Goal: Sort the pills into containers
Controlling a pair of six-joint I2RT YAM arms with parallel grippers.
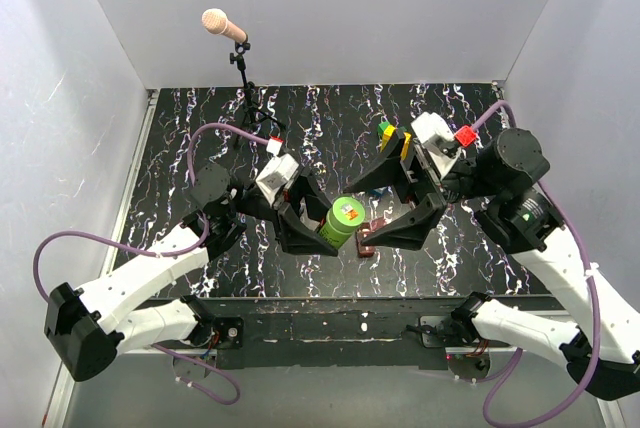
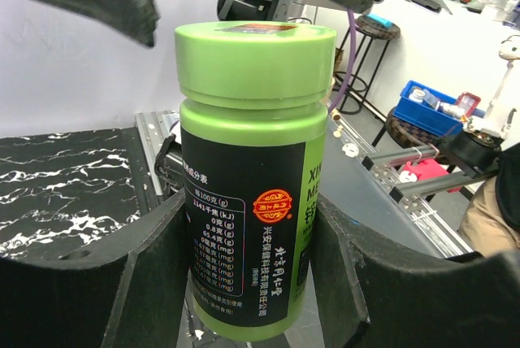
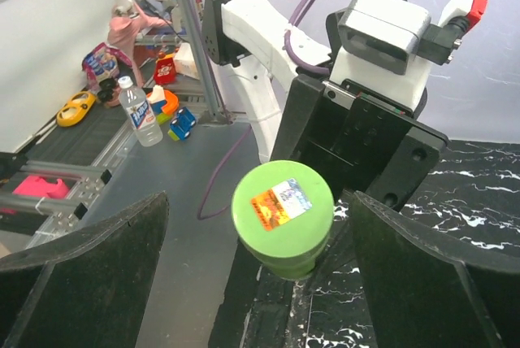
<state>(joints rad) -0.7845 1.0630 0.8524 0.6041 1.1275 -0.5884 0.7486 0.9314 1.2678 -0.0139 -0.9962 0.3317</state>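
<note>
Green bottle (image 1: 343,221), mid-counter (image 1: 200,118) nearer the near edge, is clamped by the left end effector (image 2: 252,242); right end effector (image 3: 260,202) spread wide around its cap; red-brown box (image 1: 376,227), mostly hidden, seemingly just beside it

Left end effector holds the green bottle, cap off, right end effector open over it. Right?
No: the cap is on, as the left wrist view shows. Otherwise yes: the left end effector holds the green bottle, and the right end effector is open over it.
</note>
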